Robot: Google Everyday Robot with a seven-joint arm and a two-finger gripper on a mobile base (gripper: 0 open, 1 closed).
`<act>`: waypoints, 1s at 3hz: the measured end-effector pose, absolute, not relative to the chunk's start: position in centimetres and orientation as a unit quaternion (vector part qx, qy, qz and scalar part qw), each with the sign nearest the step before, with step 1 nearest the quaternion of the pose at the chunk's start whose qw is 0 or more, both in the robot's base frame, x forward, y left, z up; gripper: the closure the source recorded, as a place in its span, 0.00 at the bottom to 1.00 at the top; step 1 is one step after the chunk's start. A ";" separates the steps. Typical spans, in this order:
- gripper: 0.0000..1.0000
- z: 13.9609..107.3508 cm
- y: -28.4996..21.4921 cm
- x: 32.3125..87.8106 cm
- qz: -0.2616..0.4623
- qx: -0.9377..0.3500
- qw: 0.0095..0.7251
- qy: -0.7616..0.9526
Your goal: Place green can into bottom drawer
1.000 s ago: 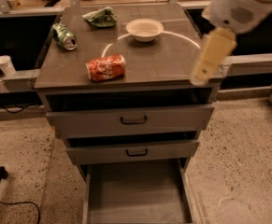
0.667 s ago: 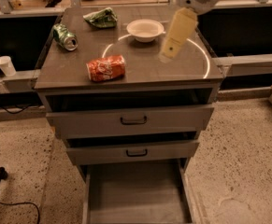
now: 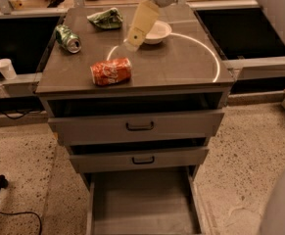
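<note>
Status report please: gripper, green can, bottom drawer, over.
Gripper above cabinet top, beside white bowl. Green can on its side, back left, not gripped. Bottom drawer open. Red can lies nearer the front.

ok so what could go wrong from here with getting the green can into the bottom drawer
The green can lies on its side near the cabinet top's left edge; a nudge might roll it off.
The end effector hangs beside the bowl, red can nearby; lowering too soon could clip either.
The upper drawers jut out above the bottom drawer, so the can may catch them going down.
</note>
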State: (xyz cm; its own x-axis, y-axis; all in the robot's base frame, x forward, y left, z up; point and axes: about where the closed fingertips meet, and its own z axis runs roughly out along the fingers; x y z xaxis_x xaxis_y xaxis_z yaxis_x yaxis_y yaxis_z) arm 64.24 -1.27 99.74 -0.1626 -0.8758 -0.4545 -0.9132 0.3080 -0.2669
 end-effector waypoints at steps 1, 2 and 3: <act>0.00 97.6 3.2 67.4 0.046 -0.550 0.267 0.790; 0.00 96.9 6.2 69.3 0.067 -0.505 0.259 0.821; 0.00 97.3 9.5 71.1 0.073 -0.461 0.261 0.845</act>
